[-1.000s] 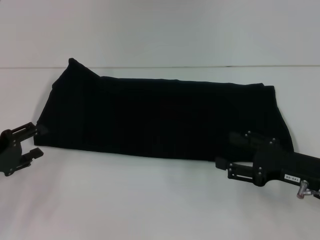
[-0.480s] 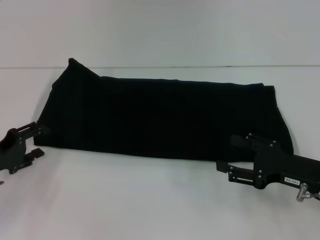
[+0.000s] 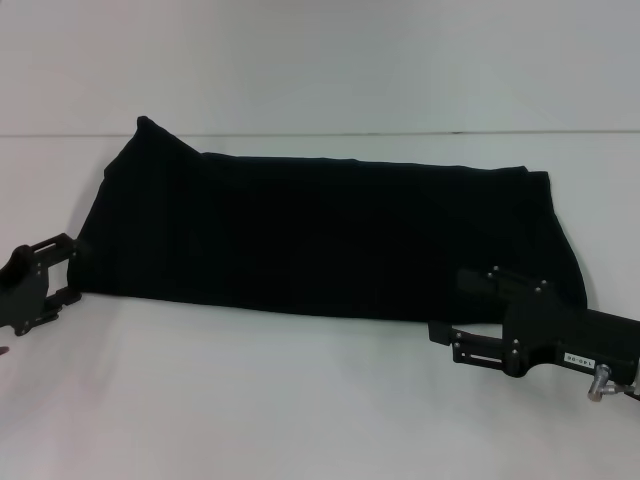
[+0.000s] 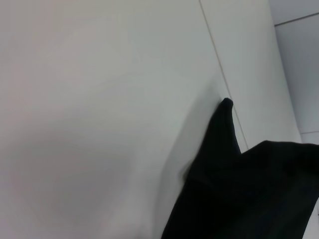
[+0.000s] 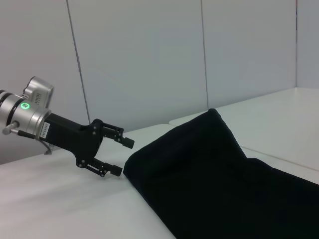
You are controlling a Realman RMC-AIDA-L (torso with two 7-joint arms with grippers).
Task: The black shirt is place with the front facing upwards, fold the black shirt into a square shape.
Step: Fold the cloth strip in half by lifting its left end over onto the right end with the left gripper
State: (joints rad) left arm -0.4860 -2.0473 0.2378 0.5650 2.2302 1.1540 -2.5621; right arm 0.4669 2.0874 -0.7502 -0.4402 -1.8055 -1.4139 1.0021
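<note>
— Where is the black shirt [image 3: 320, 235]?

— It lies folded into a long band across the middle of the white desk [image 3: 300, 400], with one corner poking up at its far left end. No lettering shows.

— And the claws?

— The left claw [image 3: 62, 270] sits at the near left corner of the shirt, its fingers spread apart and holding nothing. The right claw [image 3: 455, 305] is at the near right edge, fingers also parted, the upper one over the cloth's hem, with nothing pinched that I can see.
</note>
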